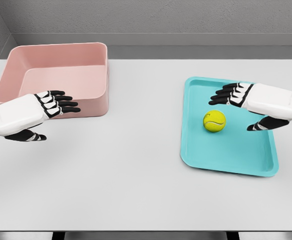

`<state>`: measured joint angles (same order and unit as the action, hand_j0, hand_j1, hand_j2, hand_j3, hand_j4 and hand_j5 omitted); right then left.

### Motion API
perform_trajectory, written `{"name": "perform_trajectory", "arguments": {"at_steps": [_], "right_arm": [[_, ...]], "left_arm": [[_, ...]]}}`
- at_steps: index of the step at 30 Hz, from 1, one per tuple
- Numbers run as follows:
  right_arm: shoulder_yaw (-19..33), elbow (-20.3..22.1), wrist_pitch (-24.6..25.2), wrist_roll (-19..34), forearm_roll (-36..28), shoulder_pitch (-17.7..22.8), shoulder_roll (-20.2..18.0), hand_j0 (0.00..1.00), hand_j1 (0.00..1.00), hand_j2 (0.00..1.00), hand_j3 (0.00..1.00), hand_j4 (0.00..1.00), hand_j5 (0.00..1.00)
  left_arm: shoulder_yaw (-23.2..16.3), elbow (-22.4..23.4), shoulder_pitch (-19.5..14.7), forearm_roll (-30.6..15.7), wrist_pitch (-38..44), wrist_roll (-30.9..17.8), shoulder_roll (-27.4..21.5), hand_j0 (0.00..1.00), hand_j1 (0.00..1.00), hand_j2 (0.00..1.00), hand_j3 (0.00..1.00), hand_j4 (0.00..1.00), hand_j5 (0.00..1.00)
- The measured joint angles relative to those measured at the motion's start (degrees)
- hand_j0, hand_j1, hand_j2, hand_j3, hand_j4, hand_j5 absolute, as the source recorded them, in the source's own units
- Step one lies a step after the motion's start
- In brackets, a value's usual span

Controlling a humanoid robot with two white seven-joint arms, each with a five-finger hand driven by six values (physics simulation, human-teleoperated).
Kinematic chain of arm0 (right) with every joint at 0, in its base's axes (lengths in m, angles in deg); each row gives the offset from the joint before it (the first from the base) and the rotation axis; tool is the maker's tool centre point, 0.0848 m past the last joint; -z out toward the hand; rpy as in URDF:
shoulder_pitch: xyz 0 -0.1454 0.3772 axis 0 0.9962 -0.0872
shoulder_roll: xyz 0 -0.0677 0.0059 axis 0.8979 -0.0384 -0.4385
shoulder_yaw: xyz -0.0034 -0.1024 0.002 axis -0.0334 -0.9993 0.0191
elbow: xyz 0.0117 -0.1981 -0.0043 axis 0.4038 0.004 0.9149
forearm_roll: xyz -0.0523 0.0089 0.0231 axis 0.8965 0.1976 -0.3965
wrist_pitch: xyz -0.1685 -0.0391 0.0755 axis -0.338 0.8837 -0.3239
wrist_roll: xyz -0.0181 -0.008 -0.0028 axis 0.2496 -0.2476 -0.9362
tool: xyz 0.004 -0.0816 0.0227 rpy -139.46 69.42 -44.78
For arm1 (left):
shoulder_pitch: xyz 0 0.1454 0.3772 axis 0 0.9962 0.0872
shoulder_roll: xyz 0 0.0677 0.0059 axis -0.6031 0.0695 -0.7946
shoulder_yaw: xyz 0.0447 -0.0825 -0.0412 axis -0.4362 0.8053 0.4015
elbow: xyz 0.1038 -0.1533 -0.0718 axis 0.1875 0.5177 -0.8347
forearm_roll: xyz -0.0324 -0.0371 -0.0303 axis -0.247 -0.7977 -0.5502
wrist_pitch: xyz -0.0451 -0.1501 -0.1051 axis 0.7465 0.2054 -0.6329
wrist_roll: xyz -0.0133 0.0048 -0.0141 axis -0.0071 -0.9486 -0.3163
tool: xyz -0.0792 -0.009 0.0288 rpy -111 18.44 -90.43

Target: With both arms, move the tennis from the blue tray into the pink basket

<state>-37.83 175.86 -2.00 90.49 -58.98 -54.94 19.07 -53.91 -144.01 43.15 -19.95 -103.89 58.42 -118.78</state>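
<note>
Head view: round tennis ball (pixel 214 121), axisless.

Render is bright and evenly lit, light soft and diffuse, seemingly from overhead. White table (pixel 135 175) reads pale grey w/ no glare or hot spots. Shadows faint: a soft smudge on the table under the left hand (pixel 40 112), a small dark patch on the blue tray (pixel 226 155) just beneath the tennis ball (pixel 214 121). Pink basket (pixel 55 65) inner walls shade slightly darker than its floor. Sharp throughout, no blur, no visible edge distortion; back wall behind the table dimmer.
</note>
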Motion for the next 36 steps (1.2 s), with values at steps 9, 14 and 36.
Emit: {"name": "perform_trajectory", "arguments": {"at_steps": [9, 14, 36], "right_arm": [[-1.55, -5.06, 0.01, 0.11, 5.16, -0.88, 4.36, 1.00, 1.00, 1.00, 1.00, 1.00, 1.00], [-1.84, -11.38, 0.00, 0.78, 6.85, -1.23, 7.91, 1.00, 1.00, 1.00, 1.00, 1.00, 1.00], [-3.16, -19.80, 0.00, 3.32, 11.08, -2.20, 17.58, 1.00, 1.00, 1.00, 1.00, 1.00, 1.00]], "left_arm": [[-0.06, 0.00, -0.09, 0.00, 0.00, -0.04, 0.19, 1.00, 1.00, 1.00, 1.00, 1.00, 1.00], [-0.10, 0.00, -0.09, 0.65, 0.00, -0.04, 0.45, 1.00, 1.00, 1.00, 1.00, 1.00, 1.00], [-1.24, 0.00, -0.17, 1.14, 0.00, -0.04, 0.58, 1.00, 1.00, 1.00, 1.00, 1.00, 1.00]]}}
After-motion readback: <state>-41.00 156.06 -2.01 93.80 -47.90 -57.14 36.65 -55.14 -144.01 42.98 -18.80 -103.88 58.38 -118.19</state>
